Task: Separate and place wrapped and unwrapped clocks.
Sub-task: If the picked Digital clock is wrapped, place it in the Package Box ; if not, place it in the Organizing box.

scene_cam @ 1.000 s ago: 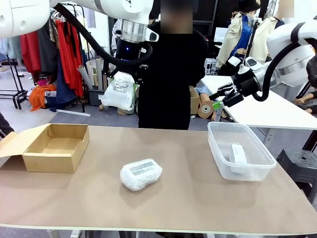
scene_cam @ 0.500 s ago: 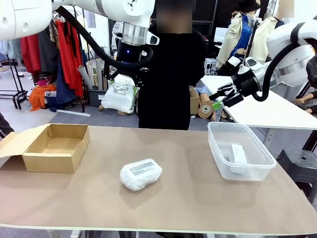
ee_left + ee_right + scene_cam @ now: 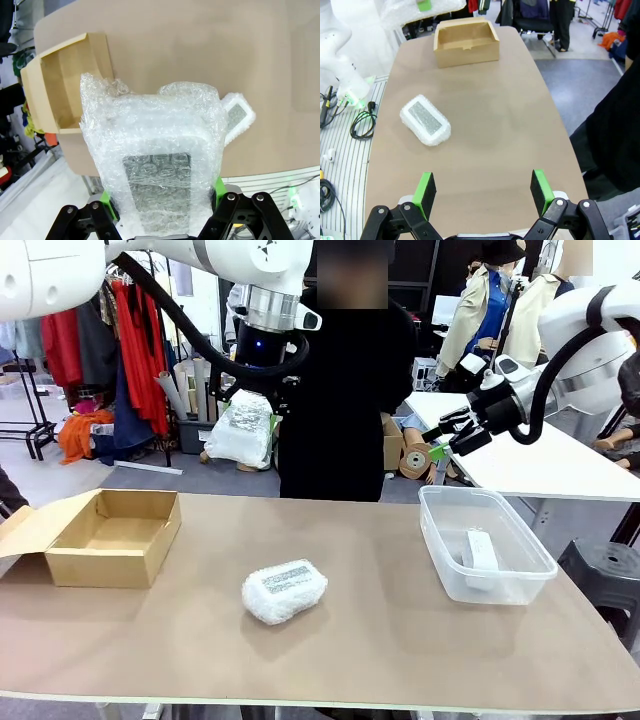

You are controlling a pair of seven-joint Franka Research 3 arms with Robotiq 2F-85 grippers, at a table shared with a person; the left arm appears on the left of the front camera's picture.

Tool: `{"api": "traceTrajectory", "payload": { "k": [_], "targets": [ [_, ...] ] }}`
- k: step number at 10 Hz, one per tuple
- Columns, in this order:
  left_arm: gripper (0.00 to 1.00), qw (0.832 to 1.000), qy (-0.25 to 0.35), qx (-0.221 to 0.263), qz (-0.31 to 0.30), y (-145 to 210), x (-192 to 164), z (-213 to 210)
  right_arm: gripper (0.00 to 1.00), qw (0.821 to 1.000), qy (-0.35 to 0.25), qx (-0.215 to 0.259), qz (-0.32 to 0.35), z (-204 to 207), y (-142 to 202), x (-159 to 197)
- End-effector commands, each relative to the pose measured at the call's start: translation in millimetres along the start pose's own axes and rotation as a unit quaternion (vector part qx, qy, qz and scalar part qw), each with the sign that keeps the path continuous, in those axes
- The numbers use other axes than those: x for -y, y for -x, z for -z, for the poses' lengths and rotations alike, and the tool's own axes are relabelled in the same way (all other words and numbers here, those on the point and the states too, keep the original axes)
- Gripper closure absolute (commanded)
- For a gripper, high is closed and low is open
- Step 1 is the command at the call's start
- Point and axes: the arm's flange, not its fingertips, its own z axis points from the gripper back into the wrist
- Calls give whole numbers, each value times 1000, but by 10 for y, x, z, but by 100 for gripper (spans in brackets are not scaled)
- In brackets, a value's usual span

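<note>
Left gripper [image 3: 162, 196] clamped a wrapped clock [image 3: 242, 427] aloft; right gripper [image 3: 483, 189] stood wide apart, empty; another bundle [image 3: 284, 591] lay on table [image 3: 390, 650].

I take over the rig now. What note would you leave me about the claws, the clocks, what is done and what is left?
Left claw: shut on a wrapped clock, held high over the near edge of the table.
Right claw: open, empty, raised near the tub.
Second wrapped clock: lies mid-table.
Bare clock: in the tub.
Done: bare clock sorted.
Left: both wrapped clocks, probably into the box.
</note>
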Motion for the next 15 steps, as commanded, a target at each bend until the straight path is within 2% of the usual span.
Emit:
{"api": "traceTrajectory", "payload": {
  "k": [1, 15],
  "targets": [
    [100, 1000, 0, -2, 0, 33, -16, -46, 0, 1000, 1, -3, -4, -5, -9, -2],
    [100, 1000, 0, 0, 0, 0, 0, 0, 0, 1000, 1, -3, -4, -5, -9, -2]
  ]
}}
